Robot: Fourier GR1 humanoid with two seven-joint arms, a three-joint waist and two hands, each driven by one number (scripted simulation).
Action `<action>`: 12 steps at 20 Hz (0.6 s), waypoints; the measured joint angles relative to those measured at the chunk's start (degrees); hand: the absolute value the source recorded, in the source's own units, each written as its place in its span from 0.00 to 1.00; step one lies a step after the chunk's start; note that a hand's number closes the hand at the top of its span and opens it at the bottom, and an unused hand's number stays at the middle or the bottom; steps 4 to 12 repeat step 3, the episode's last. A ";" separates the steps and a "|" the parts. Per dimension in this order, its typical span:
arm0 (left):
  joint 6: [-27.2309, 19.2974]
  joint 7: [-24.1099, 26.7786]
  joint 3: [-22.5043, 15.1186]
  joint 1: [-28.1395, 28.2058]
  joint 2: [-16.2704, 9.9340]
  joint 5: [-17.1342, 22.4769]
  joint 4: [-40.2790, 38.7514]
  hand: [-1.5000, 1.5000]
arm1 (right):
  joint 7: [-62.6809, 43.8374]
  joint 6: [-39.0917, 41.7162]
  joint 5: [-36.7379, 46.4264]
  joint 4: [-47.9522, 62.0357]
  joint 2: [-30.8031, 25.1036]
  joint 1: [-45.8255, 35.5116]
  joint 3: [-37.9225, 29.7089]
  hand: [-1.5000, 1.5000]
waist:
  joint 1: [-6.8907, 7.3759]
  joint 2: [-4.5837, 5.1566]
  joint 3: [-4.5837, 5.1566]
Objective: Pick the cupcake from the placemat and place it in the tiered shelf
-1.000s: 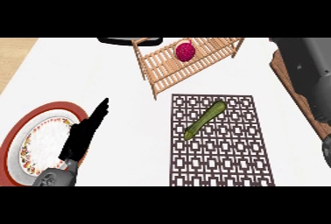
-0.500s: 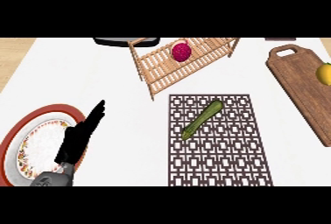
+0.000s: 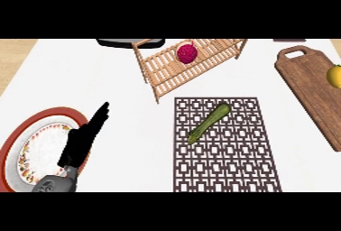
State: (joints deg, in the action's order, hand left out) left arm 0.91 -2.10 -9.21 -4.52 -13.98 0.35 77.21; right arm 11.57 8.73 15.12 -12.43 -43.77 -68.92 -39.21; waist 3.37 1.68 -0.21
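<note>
The left hand [image 3: 83,140] rests open-fingered beside the plate [image 3: 20,144], the right hand is out of view, the placemat [image 3: 226,180] holds only a zucchini [image 3: 208,123], and the pink cupcake [image 3: 187,53] already sits in the tiered shelf [image 3: 166,72], so placing looks done.

Open white desk [image 3: 126,94] lies between the plate [image 3: 26,135] at left and the patterned placemat [image 3: 226,153] at centre, leaving a clear lane toward the wooden tiered shelf [image 3: 180,67] at the far edge. A green vegetable [image 3: 208,123] lies across the placemat's upper half, and a cutting board [image 3: 313,85] carrying a yellow fruit [image 3: 335,76] lines the right side, apart from the mat.
</note>
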 measured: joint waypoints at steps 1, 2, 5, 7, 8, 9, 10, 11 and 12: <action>-0.02 -0.12 -0.15 -0.06 0.11 -0.16 0.17 0.50 | 0.27 0.78 0.07 0.21 -0.51 0.21 0.09 0.00 | 0.16 0.03 -0.01; 0.33 -0.31 0.14 -0.01 -0.27 0.09 0.49 0.50 | 0.95 1.09 0.31 0.28 -0.73 0.69 0.33 0.00 | 0.32 0.04 -0.01; 0.35 -0.71 0.01 -0.17 -0.16 0.02 0.68 0.50 | 1.35 1.81 0.57 0.50 -1.06 1.10 0.61 0.00 | 0.44 0.08 -0.02; 0.35 -0.71 0.01 -0.17 -0.16 0.02 0.68 0.50 | 1.35 1.81 0.57 0.50 -1.06 1.10 0.61 0.00 | 0.44 0.08 -0.02; 0.35 -0.71 0.01 -0.17 -0.16 0.02 0.68 0.50 | 1.35 1.81 0.57 0.50 -1.06 1.10 0.61 0.00 | 0.44 0.08 -0.02; 0.35 -0.71 0.01 -0.17 -0.16 0.02 0.68 0.50 | 1.35 1.81 0.57 0.50 -1.06 1.10 0.61 0.00 | 0.44 0.08 -0.02; 0.35 -0.71 0.01 -0.17 -0.16 0.02 0.68 0.50 | 1.35 1.81 0.57 0.50 -1.06 1.10 0.61 0.00 | 0.44 0.08 -0.02; 0.35 -0.71 0.01 -0.17 -0.16 0.02 0.68 0.50 | 1.35 1.81 0.57 0.50 -1.06 1.10 0.61 0.00 | 0.44 0.08 -0.02; 0.35 -0.71 0.01 -0.17 -0.16 0.02 0.68 0.50 | 1.35 1.81 0.57 0.50 -1.06 1.10 0.61 0.00 | 0.44 0.08 -0.02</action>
